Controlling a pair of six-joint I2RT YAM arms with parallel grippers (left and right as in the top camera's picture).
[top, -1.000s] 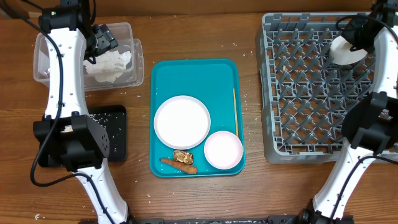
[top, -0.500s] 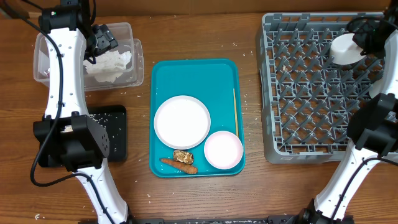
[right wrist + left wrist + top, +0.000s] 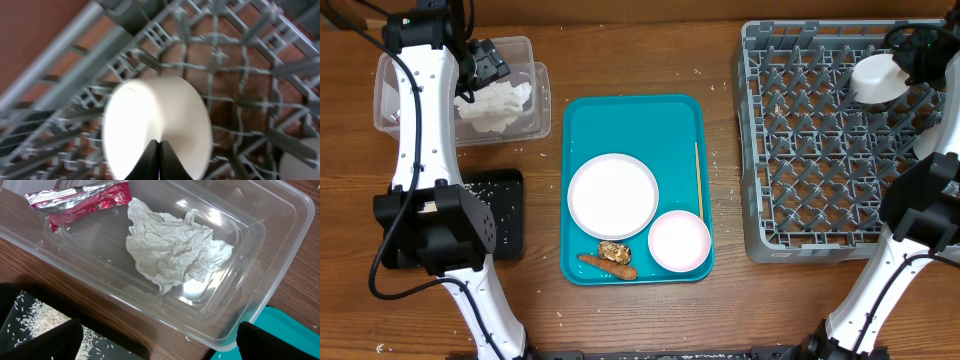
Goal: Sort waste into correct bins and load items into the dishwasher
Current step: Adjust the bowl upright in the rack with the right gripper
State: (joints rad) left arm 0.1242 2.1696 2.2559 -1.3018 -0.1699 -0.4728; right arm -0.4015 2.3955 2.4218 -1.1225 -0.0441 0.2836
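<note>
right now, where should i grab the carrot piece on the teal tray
I'd come straight down on the carrot piece, pinching across its narrow width near its left end. It lies flat and long on the teal tray, and the brown lump crowds its other half.

Right wrist view is pretty smeared, so the grey rack (image 3: 240, 65) is just streaks and the white cup (image 3: 150, 120) has no clear rim. From overhead, the left arm (image 3: 420, 120) covers part of the clear tub (image 3: 538, 80) and the black tray (image 3: 508, 210), and the right arm (image 3: 920, 195) hides the rack's right side. The rice grains (image 3: 30, 316) on that tray are too tiny to count.
</note>
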